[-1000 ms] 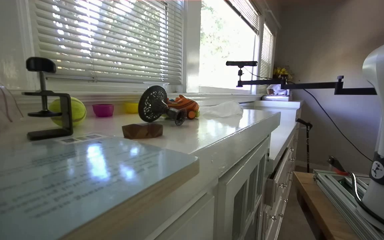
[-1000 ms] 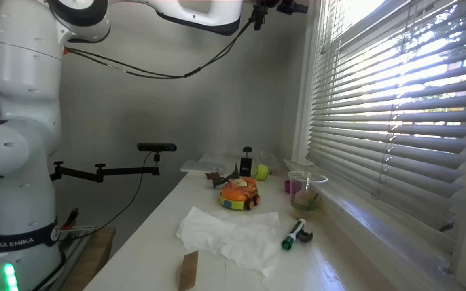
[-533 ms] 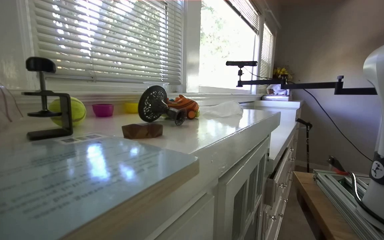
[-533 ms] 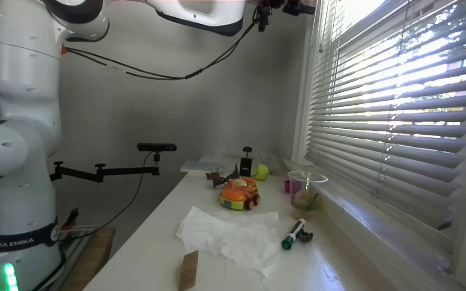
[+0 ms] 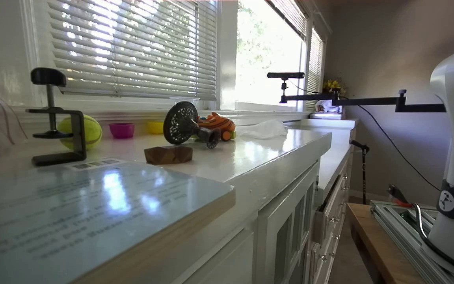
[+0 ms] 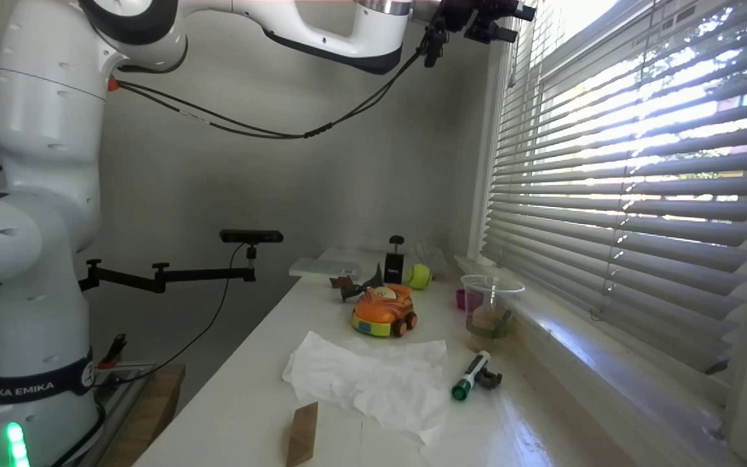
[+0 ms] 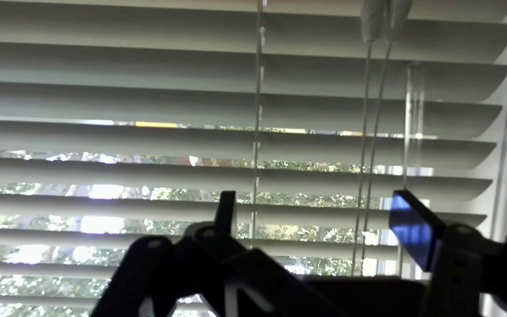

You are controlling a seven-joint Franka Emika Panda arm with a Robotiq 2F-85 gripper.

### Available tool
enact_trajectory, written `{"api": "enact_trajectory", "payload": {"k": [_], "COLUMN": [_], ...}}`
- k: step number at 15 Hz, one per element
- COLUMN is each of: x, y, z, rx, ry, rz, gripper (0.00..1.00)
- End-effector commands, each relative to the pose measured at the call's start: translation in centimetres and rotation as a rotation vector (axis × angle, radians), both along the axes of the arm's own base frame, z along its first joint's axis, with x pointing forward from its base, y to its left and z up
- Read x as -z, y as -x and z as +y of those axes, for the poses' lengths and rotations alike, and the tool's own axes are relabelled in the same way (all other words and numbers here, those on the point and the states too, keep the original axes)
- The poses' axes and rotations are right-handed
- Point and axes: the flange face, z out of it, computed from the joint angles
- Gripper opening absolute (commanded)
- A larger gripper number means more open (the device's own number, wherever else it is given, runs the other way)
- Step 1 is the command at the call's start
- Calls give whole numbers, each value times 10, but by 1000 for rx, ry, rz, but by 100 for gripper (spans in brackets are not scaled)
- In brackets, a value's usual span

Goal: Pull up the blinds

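The blinds [image 6: 659,201] are white horizontal slats hanging in front of the window, tilted partly open. They also show in an exterior view [image 5: 132,51] and fill the wrist view [image 7: 104,141]. In the wrist view my gripper [image 7: 318,220] is open, its two fingers wide apart in front of the slats. Two thin cords [image 7: 366,132] run down from white tassels [image 7: 372,20] and pass, in this view, between the fingers, nearer the right one. A clear wand [image 7: 407,119] runs behind the right finger. In an exterior view the gripper [image 6: 517,24] is high beside the blinds.
On the white counter [image 6: 250,402] stand an orange toy car [image 6: 383,311], a clear cup [image 6: 491,311], a green marker [image 6: 471,376] and crumpled white paper [image 6: 373,376]. A black clamp [image 5: 59,118] and tennis ball [image 5: 93,132] stand near the window sill.
The arm has moved toward the window, and the gripper is now lower and closer to the blinds. The lower part of the blinds has shifted slightly sideways.
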Motion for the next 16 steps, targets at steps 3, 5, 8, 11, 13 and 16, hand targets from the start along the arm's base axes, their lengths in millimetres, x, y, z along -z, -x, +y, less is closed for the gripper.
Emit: {"api": "enact_trajectory", "payload": {"k": [3, 5, 8, 11, 13, 16], "x": [4, 5, 4, 3, 2, 2], "y": [-10, -11, -10, -9, -9, -8], "z": [-1, 0, 1, 3, 3, 4], "rx": [-41, -46, -48, -49, -49, -51], "ry": [-16, -20, -24, -20, -21, -21], "rz": [-10, -9, -10, -11, -12, -13], "gripper": [77, 53, 38, 9, 0, 0]}}
